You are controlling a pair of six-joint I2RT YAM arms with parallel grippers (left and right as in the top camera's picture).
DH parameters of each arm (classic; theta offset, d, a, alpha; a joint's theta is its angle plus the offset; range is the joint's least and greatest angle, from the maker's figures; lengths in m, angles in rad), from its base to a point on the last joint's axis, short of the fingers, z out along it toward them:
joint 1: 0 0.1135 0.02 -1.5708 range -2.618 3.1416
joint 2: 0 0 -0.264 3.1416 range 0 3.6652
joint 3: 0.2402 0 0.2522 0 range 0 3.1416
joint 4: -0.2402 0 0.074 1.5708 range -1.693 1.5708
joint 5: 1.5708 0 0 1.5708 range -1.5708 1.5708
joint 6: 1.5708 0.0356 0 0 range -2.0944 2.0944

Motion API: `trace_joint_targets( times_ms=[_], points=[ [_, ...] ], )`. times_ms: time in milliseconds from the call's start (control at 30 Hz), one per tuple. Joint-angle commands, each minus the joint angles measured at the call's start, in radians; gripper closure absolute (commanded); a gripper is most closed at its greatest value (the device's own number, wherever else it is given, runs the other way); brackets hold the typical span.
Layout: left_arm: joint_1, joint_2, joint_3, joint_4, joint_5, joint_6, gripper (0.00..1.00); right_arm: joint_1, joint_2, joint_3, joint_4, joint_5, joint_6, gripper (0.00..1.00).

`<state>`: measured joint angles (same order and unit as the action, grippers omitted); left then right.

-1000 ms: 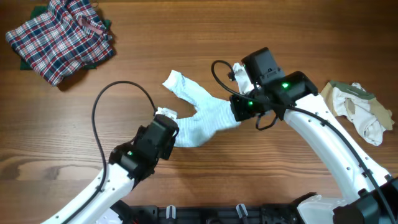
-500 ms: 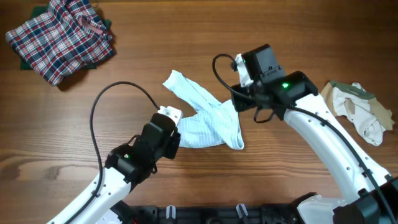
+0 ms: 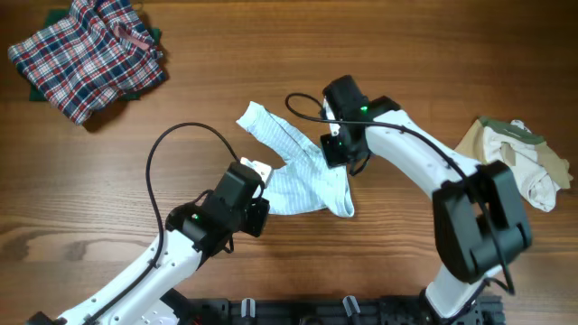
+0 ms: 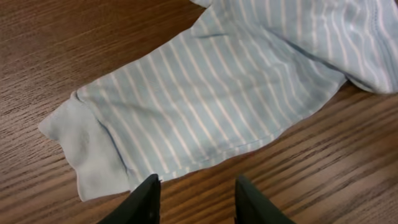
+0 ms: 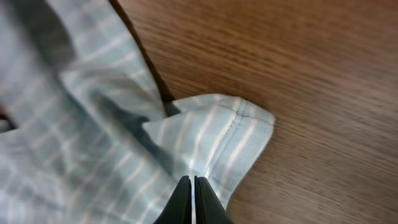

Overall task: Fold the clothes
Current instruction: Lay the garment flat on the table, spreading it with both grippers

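The pale blue-white striped garment (image 3: 302,176) lies spread on the wooden table, one leg reaching up-left. My right gripper (image 3: 336,153) is at its upper right edge. In the right wrist view its jaws (image 5: 193,186) are shut on a raised fold of the striped cloth (image 5: 205,137) beside a stitched hem corner. My left gripper (image 3: 260,209) sits at the garment's lower left end. In the left wrist view it (image 4: 196,199) stands open just short of the plain cuff (image 4: 87,149) of the striped leg (image 4: 217,93), with bare wood between the tips.
A red-white-blue plaid garment (image 3: 90,54) lies bunched at the far left corner. A beige and white pile (image 3: 515,158) sits at the right edge. Cables loop above both wrists.
The garment has dropped from a pulled-up bunch and spread out to the lower right. My right gripper has lowered at its upper right edge. The left gripper has opened off the cuff.
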<state>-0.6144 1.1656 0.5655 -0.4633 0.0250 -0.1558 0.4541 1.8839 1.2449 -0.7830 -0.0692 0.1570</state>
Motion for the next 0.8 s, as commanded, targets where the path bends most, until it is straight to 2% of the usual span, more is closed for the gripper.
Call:
trace_joint_targets(
  times_ms=[0,333,567,767],
  points=[
    [-0.004,0.007,0.013,0.01,0.012,-0.013,0.61,-0.003,0.061,-0.011,0.027,0.002,-0.005,0.96],
    [-0.004,0.007,0.013,0.019,0.012,-0.013,0.55,-0.033,0.147,-0.011,0.126,0.03,-0.003,0.96],
    [-0.004,0.007,0.013,0.019,0.012,-0.013,0.52,-0.168,0.155,-0.011,0.24,0.077,-0.001,0.96],
    [-0.004,0.007,0.013,0.019,0.012,-0.013,0.51,-0.235,0.155,-0.011,0.375,0.071,-0.063,0.96]
  ],
)
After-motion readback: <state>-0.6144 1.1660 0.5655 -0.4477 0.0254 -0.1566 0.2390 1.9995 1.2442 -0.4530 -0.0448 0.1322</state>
